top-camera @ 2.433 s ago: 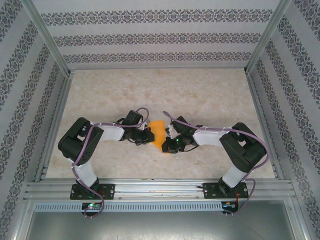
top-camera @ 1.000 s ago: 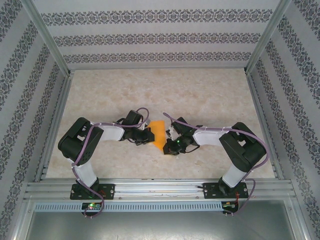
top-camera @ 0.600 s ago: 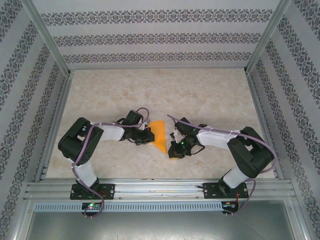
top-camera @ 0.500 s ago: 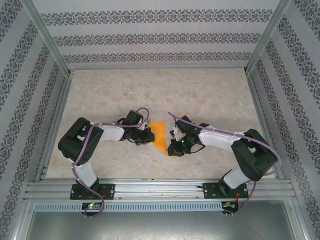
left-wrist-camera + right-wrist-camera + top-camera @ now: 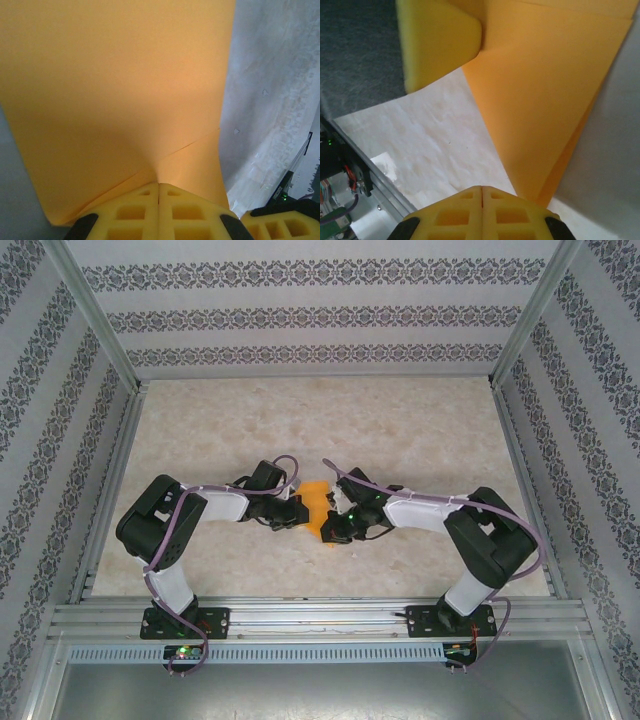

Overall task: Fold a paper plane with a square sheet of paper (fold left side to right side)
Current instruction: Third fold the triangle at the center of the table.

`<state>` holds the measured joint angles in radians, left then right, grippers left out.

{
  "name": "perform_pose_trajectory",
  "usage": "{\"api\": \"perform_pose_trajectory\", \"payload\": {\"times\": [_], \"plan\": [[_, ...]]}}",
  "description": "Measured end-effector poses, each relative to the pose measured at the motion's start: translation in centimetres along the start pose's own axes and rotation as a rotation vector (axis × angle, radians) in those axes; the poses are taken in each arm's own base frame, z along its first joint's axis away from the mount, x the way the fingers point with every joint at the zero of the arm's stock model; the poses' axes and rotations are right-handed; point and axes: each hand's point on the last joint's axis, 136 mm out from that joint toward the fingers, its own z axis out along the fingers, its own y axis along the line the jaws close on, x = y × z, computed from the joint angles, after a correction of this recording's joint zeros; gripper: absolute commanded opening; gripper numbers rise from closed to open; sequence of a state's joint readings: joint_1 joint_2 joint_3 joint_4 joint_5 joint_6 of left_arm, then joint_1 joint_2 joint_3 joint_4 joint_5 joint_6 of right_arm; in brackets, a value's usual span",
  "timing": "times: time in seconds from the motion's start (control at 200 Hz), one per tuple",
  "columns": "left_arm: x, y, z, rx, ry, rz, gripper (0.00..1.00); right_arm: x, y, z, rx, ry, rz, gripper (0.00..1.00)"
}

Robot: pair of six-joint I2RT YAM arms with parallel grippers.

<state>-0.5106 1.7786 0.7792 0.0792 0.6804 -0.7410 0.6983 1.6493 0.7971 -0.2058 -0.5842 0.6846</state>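
Orange paper [image 5: 316, 498] is pinched in the left claw [image 5: 159, 202]. That claw's two yellow fingers are pressed tight together on the paper's edge. The paper spreads out wide from the left claw. It is folded, with thin crease lines and one pointy end. The right claw [image 5: 482, 205] sits just to the right of the left claw, with the paper between the two. Its fingers are pressed together too. The pointy end comes down just beside them, by the outer side of one finger. The pale table [image 5: 400, 430] lies under the left claw.
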Motion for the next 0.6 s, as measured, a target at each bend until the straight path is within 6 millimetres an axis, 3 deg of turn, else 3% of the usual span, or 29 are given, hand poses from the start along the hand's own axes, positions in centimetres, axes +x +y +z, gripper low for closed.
{"api": "perform_pose_trajectory", "payload": {"times": [0.6], "plan": [[0.0,0.0,0.0,-0.003,0.002,0.001,0.08,-0.2,-2.0,0.8,0.080,-0.008,0.056,0.03]]}}
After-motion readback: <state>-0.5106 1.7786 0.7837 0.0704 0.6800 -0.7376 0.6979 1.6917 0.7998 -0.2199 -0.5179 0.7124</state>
